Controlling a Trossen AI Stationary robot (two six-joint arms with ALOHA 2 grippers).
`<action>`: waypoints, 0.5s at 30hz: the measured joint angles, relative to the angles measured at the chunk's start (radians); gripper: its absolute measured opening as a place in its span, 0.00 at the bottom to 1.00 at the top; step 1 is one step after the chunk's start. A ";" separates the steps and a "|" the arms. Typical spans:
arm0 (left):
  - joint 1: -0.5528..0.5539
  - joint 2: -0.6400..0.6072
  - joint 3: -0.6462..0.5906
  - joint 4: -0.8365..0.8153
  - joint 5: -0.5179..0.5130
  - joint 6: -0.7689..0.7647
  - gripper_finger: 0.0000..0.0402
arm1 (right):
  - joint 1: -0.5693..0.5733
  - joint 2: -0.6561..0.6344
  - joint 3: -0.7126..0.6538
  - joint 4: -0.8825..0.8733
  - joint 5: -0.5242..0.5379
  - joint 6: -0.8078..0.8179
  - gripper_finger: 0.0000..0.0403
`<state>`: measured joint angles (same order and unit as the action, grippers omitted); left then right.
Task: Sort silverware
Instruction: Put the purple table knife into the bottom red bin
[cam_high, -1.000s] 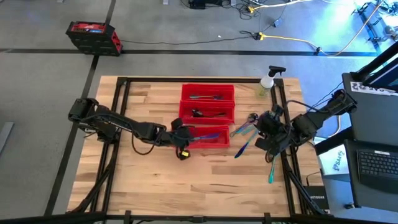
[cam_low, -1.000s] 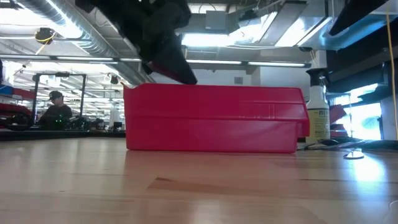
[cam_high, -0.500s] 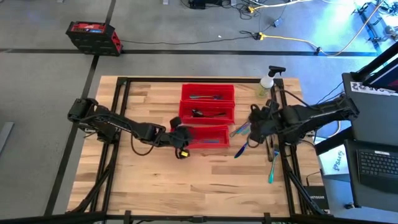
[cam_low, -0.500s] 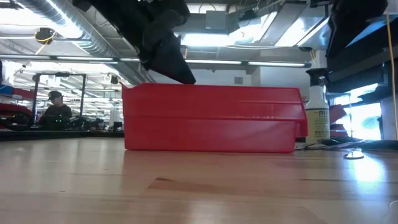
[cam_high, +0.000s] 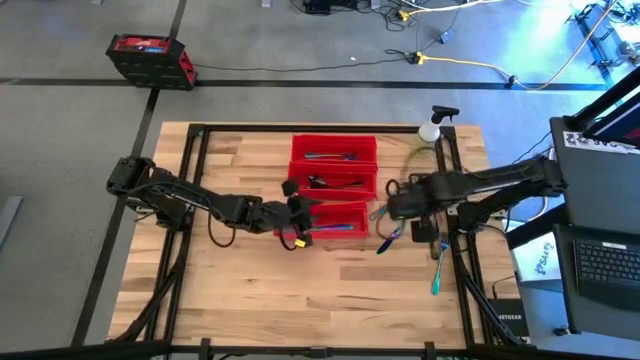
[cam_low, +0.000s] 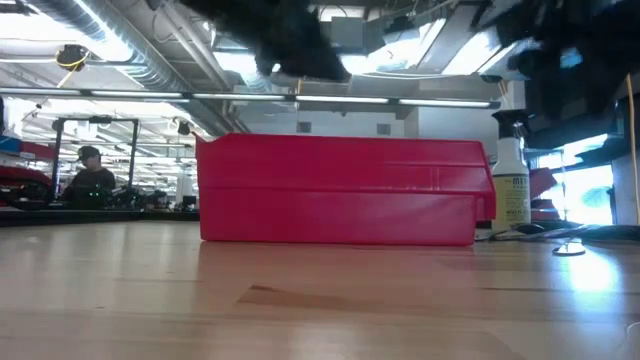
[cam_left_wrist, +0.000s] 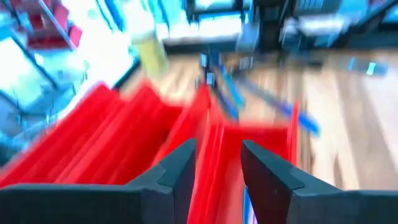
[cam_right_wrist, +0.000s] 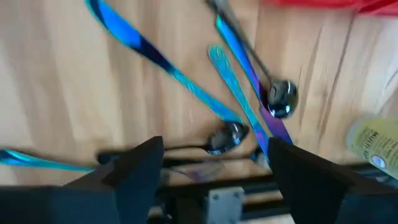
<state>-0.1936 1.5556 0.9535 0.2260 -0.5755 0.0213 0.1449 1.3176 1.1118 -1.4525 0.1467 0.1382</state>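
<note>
iridescent blue-teal silverware (cam_high: 392, 222) lies loose on the bare wood just right of the three red bins (cam_high: 334, 190), with one more teal piece (cam_high: 437, 268) apart from the rest, nearer the table's front right edge. the right wrist view shows that loose cluster up close: a long blue piece (cam_right_wrist: 163, 65), a teal handle (cam_right_wrist: 233, 92) crossing a purple-blue one, and two dark round spoon bowls (cam_right_wrist: 281, 98) near the table's black frame rail. other pieces already lie inside the bins, one kind to a bin as far as can be told, which looks like the reason for the three compartments set side by side.

the right gripper (cam_high: 396, 206) hovers directly over the loose cluster, its fingers (cam_right_wrist: 134, 163) spread wide with nothing between them; the spoons sit just beyond and between the fingertips, so it looks posed to come down on one of them. the left gripper (cam_high: 300, 216) is at the left end of the nearest bin (cam_high: 335, 220), its fingers (cam_left_wrist: 177, 168) parted a little and empty, the red bin wall showing through the gap and a blue piece (cam_left_wrist: 267, 102) lying farther along that bin. a spray bottle (cam_high: 431, 130) stands at the far right corner, clear of the work.
</note>
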 joint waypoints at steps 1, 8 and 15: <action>0.001 0.000 0.000 0.048 0.001 0.025 0.28 | -0.017 0.035 0.000 -0.008 0.000 -0.033 0.65; 0.006 0.000 0.001 0.160 0.002 0.057 0.28 | -0.167 0.231 0.000 -0.016 0.043 -0.199 0.59; 0.006 0.000 0.001 0.160 0.002 0.038 0.28 | -0.279 0.296 -0.049 0.008 0.096 -0.297 0.56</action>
<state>-0.1879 1.5555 0.9543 0.3857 -0.5735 0.0597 -0.1341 1.6140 1.0633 -1.4443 0.2422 -0.1588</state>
